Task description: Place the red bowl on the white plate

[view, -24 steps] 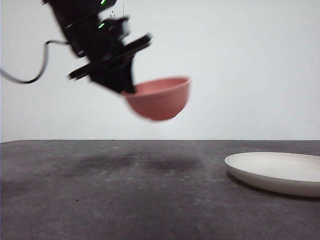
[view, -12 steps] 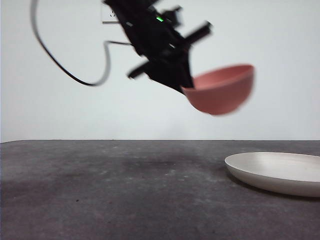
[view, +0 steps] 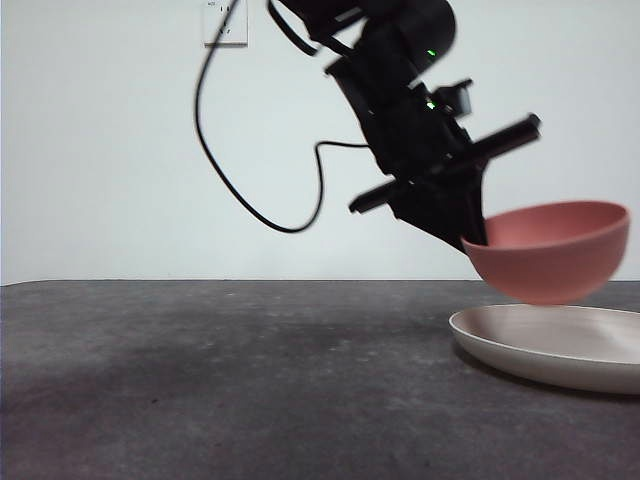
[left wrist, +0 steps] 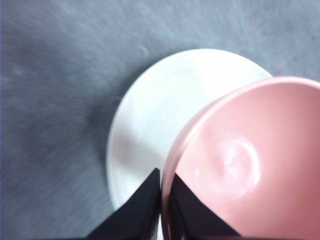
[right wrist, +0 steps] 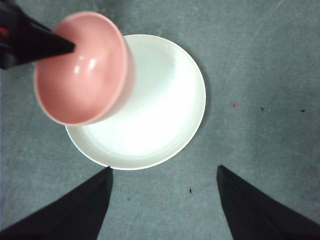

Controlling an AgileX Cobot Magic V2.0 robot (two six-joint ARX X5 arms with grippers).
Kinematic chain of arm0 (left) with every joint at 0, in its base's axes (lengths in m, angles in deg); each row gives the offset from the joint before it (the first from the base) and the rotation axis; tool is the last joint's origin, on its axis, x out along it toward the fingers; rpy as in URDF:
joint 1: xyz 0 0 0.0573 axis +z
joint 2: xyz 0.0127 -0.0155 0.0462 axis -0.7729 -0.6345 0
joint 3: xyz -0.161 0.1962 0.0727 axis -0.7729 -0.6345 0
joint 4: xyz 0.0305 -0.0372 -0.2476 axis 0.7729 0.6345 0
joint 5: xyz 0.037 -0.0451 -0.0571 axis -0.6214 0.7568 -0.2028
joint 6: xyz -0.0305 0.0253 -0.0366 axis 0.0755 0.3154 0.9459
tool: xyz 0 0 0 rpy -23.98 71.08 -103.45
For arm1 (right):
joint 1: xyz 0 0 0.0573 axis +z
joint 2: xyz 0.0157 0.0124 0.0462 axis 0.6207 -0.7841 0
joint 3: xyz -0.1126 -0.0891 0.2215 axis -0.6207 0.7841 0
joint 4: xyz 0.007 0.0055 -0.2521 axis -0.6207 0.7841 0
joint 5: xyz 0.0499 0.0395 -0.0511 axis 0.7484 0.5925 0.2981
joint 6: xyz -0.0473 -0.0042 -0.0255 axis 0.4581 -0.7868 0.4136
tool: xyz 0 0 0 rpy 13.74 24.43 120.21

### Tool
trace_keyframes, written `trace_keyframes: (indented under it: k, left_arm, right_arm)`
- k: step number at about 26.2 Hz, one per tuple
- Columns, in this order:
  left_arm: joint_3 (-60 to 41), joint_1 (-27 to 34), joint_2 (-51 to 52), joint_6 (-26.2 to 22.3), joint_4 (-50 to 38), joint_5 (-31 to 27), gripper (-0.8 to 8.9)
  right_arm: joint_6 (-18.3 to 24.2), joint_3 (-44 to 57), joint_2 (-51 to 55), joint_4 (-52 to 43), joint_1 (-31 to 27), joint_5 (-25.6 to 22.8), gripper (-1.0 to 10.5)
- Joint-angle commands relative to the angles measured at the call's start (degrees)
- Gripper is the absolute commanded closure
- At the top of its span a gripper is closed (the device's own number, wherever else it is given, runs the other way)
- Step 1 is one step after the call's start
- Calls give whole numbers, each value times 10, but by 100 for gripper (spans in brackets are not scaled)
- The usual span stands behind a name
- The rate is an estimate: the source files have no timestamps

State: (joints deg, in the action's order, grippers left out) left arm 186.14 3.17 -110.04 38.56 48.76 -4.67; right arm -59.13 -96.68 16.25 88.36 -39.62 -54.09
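The red bowl (view: 550, 255) hangs tilted in the air just above the white plate (view: 560, 345) at the right of the front view. My left gripper (view: 470, 235) is shut on the bowl's rim, one jaw inside and one outside, as the left wrist view shows at the rim (left wrist: 165, 192) with the bowl (left wrist: 245, 165) over the plate (left wrist: 150, 130). High above the table, my right gripper (right wrist: 162, 200) stands open, looking down on the plate (right wrist: 160, 105) and the bowl (right wrist: 82, 70), apart from both.
A dark grey table top (view: 220, 380) stretches to the left of the plate. A black cable (view: 235, 180) loops down from the left arm against the pale wall.
The left gripper has carried the red bowl to the right and lower, from mid-table height to just over the white plate. The plate has not moved.
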Motion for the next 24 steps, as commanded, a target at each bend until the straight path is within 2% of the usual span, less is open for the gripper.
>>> trace_keyframes:
  k: [1,15,16,19,20,24]
  left_arm:
    - [40,-11,-34,-8,7,0,804]
    - [48,-24,-79,-27,21,-5,798]
    - [48,-25,-79,-27,21,-5,756]
    - [48,-25,-79,-27,21,-4,530]
    - [48,-25,-78,-27,21,-4,499]
    - [66,-24,-70,-29,35,5,495]
  right_arm:
    - [-8,-9,-3,-5,0,-2,616]
    - [-8,-9,-3,-5,0,-2,616]
    - [-8,-9,-3,-5,0,-2,616]
    - [-8,-9,-3,-5,0,-2,616]
    - [-8,-9,-3,-5,0,-2,616]
    - [-8,-9,-3,-5,0,-2,616]
